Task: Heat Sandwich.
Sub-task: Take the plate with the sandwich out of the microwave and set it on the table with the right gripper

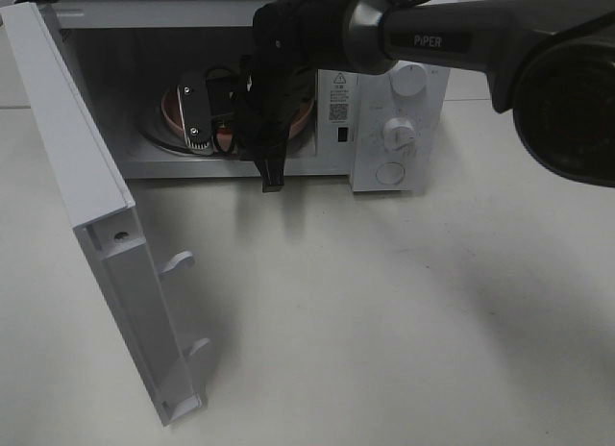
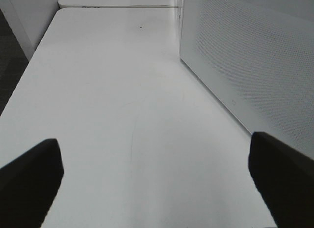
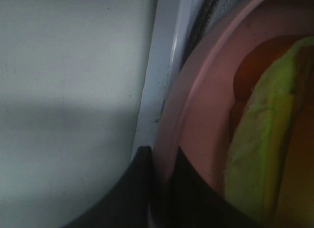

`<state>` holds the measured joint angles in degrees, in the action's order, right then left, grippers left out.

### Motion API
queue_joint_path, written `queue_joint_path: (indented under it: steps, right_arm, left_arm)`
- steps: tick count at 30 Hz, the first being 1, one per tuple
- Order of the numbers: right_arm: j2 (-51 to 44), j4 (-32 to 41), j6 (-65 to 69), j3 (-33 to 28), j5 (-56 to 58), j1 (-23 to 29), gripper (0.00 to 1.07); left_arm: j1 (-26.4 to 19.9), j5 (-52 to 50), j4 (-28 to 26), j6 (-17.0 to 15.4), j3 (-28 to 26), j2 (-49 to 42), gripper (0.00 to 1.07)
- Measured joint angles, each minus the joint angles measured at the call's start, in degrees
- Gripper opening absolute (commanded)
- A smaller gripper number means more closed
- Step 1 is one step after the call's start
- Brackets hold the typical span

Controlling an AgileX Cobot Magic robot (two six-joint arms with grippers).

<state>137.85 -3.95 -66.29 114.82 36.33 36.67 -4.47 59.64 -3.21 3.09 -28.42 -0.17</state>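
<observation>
Sandwich [image 3: 265, 139] on plate [image 3: 206, 115], long axis roughly parallel to nearest rim. Right gripper [image 3: 162, 159] pinches that rim; left gripper [image 2: 154, 154] spread.

We see a smooth, matt white tabletop [image 1: 384, 321] and a microwave [image 1: 399, 129] in satin white plastic with a finely dimpled side panel [image 2: 245, 66]. The pink plate [image 3: 201, 125] is smooth with a soft sheen, and the left end effector [image 2: 157, 188] is matt black.
</observation>
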Motion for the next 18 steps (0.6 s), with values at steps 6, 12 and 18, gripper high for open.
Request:
queue_joint_path:
  steps: [6, 12, 18]
  right_arm:
    - [-2.98, 1.83, -4.30, -5.04, -0.74, 0.00, 0.00]
    - [-6.47, 3.09, -8.14, -11.34, -3.44, 0.00, 0.00]
    - [-11.00, 3.61, -12.03, -18.51, -7.16, 0.06, 0.00]
  left_arm:
    - [0.00, 0.00, 0.00, 0.00, 0.00, 0.00, 0.97]
    - [0.00, 0.00, 0.00, 0.00, 0.00, 0.00, 0.97]
    - [0.00, 0.00, 0.00, 0.00, 0.00, 0.00, 0.97]
